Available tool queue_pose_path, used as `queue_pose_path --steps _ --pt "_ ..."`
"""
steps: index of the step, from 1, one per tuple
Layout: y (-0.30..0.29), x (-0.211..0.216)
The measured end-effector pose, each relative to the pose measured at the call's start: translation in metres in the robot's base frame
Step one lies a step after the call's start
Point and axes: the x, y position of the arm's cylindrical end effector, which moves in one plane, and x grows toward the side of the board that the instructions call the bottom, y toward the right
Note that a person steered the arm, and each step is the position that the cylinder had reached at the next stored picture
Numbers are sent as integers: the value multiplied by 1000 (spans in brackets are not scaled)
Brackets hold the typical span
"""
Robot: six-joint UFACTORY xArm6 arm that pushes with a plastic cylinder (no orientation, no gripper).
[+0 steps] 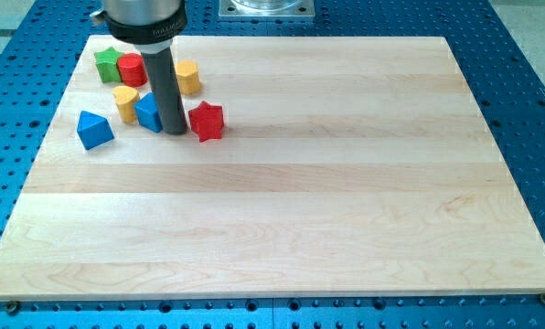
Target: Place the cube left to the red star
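The red star [207, 121] lies on the wooden board [282, 201] at the upper left. A blue cube [148, 111] sits to the star's left, partly hidden by my rod. My tip [176, 132] rests on the board between the blue cube and the red star, touching or nearly touching the cube's right side and a small gap from the star.
A blue triangular block [94, 129] lies at the view's left. A yellow block [125, 101] sits beside the blue cube. A green star [107, 64], a red cylinder [132, 70] and a yellow hexagonal block [188, 78] lie near the board's top left corner.
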Motion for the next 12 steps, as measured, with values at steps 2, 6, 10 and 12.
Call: queue_pose_path --steps 2,6,10,12 --pt "2 -37" --pt "-17 97" --pt "-174 63" --pt "-122 74"
